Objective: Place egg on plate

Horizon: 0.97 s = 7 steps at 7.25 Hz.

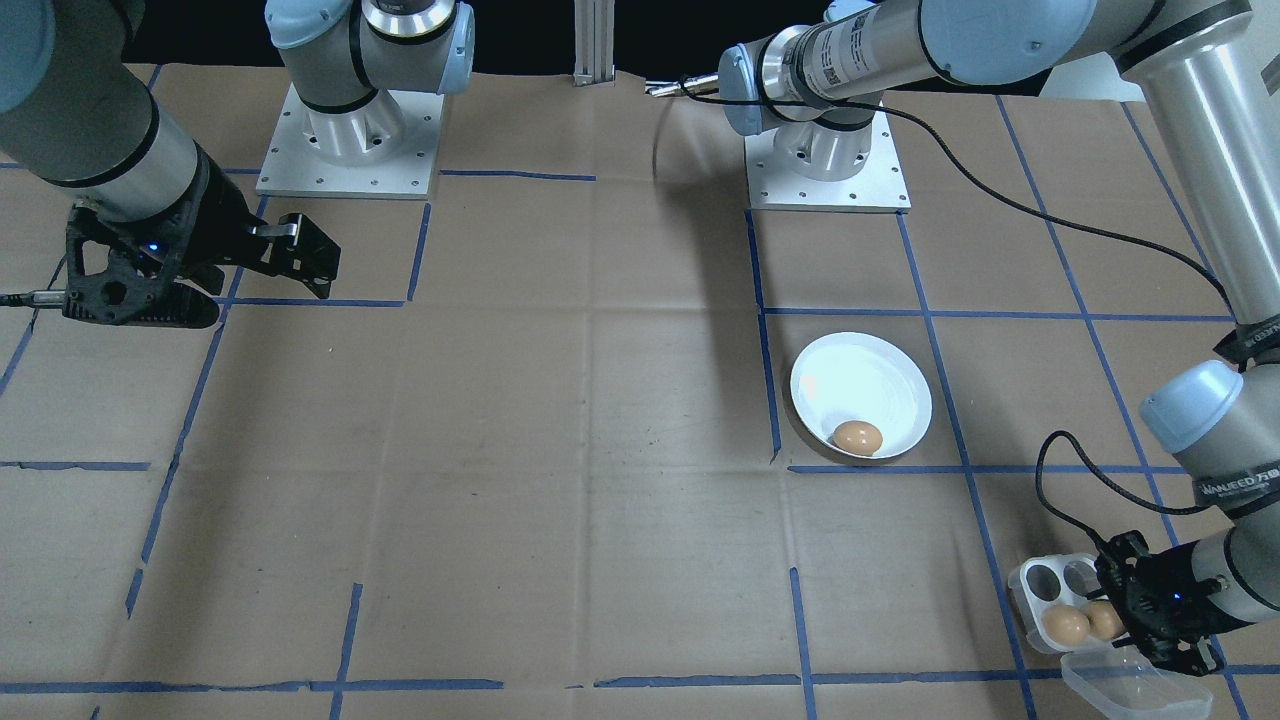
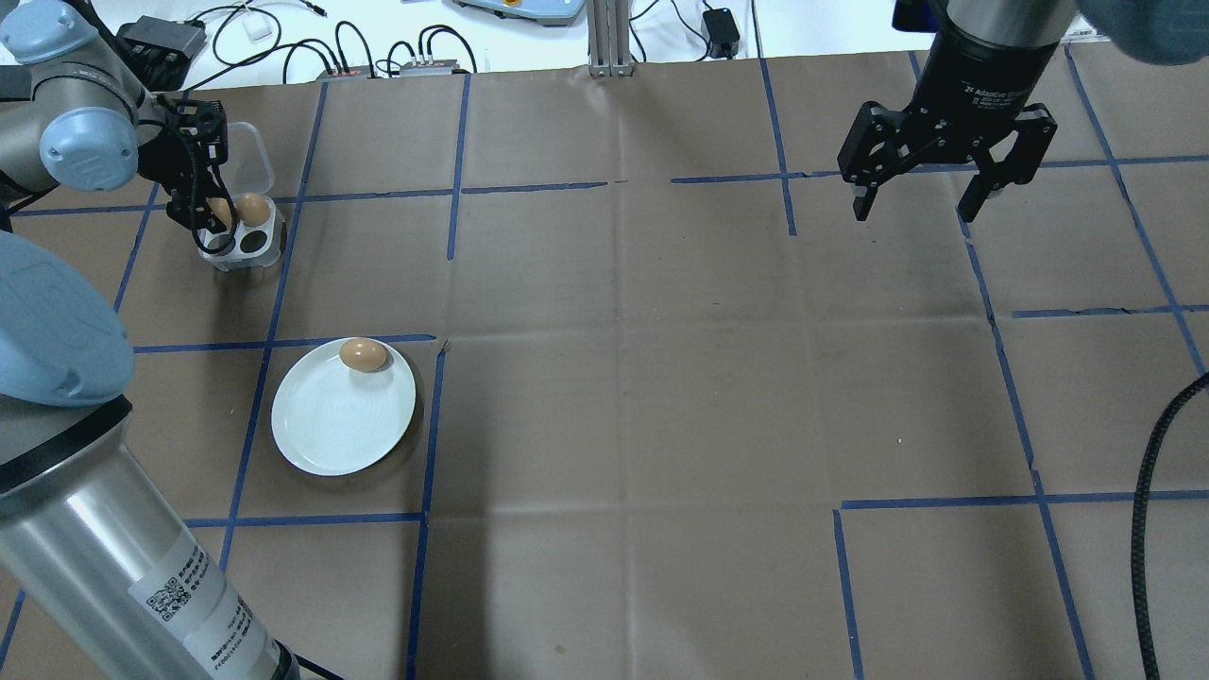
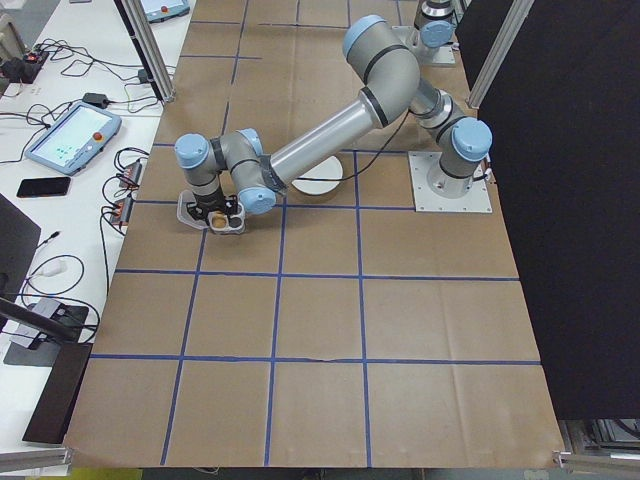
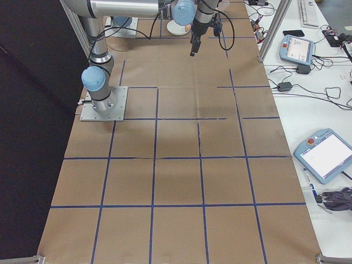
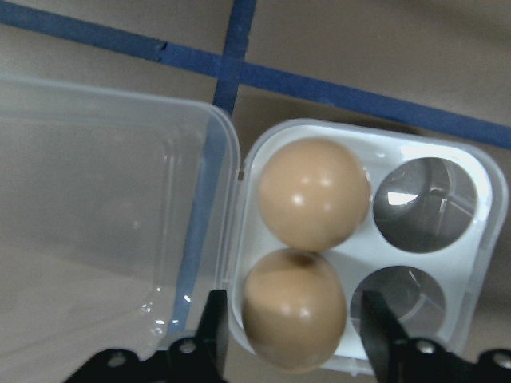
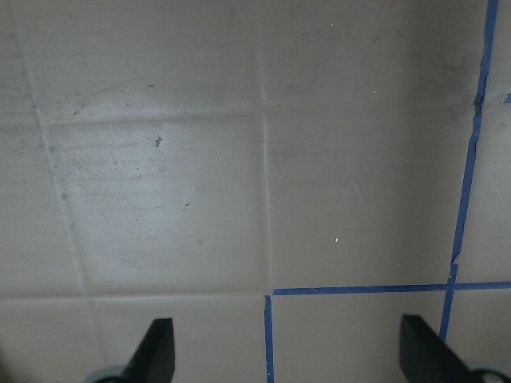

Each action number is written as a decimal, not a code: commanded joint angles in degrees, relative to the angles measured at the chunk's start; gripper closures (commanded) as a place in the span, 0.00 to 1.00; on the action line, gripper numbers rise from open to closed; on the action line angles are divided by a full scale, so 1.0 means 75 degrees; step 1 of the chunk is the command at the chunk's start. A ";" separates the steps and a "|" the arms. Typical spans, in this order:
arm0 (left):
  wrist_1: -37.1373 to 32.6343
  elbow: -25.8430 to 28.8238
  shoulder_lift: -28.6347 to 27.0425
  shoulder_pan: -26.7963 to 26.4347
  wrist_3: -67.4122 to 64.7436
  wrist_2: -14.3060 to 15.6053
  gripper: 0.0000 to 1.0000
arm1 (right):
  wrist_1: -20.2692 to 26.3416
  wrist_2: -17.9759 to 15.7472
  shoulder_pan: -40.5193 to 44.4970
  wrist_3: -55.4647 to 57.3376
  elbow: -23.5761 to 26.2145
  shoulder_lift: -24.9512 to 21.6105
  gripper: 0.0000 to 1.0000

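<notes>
L pincer [image 5: 289,335] is spread open w/ a finger either side of the near egg [image 5: 294,319] in the egg tray [image 5: 415,159], contact not clear; 2nd tray egg [image 5: 314,194] sits just beside it at 12 o'clock, clear lid [image 5: 96,207] flat at 9. R pincer [image 2: 947,179] hangs wide open, holding nothing, above bare tabletop [image 2: 661,378] w/ free room all round. Plate [image 2: 331,425] sits apart from tray, one egg on plate [image 2: 364,355] by its rim at 12 o'clock in overhead view.

Right gripper [image 2: 930,210] housing: partly legible white lettering, "Adaptive".
Left arm's wrist band [image 1: 1232,488]: small print, unclear.
Left arm's label [image 2: 194,590]: QR code, characters too small to read.
</notes>
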 commanded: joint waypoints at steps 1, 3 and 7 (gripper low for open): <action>0.0015 0.0000 0.0043 -0.0032 -0.0056 0.0010 0.61 | 0.0000 0.0003 0.0000 0.0000 0.0000 0.0010 0.00; -0.0008 0.0023 0.0276 -0.0055 -0.0161 0.0045 0.63 | 0.0000 0.0003 0.0000 0.0000 0.0000 -0.0002 0.00; -0.1294 -0.0279 0.1797 -0.0114 -0.1814 0.0420 0.65 | 0.0000 0.0003 0.0000 0.0000 0.0000 -0.0002 0.00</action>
